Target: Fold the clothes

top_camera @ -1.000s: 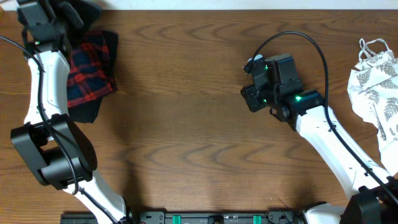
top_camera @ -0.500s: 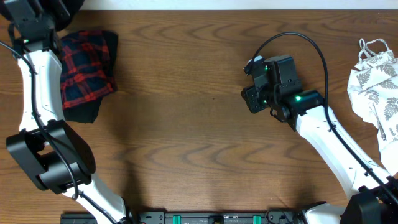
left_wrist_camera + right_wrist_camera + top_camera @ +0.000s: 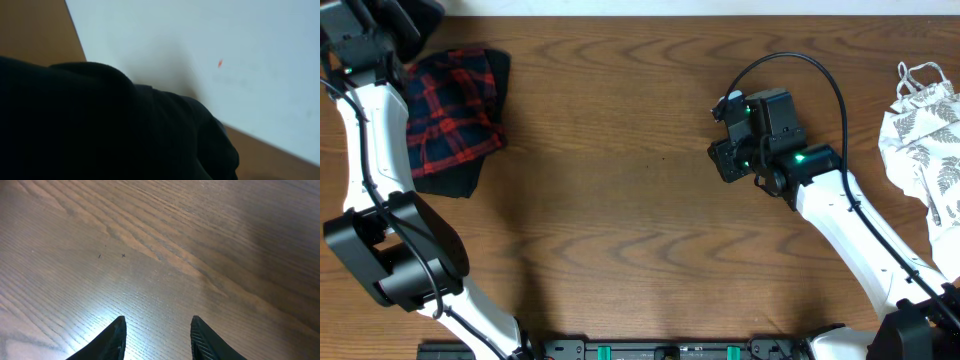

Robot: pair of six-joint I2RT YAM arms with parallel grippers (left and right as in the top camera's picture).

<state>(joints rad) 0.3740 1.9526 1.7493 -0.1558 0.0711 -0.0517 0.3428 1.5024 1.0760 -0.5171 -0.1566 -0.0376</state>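
pinching a black cloth above the plaid-and-black bundle (image 3: 455, 120) at ten o'clock, left gripper (image 3: 388, 20) may carry it off the table (image 3: 620, 200); right gripper (image 3: 157, 322) hangs spread.

Right end effector (image 3: 157, 337) (fingers (image 3: 114, 342) apart) hangs over the wooden table (image 3: 200, 240).

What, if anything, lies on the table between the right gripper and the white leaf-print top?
Nothing visible does. Only bare table separates the right gripper from the leaf-print top at the right edge.
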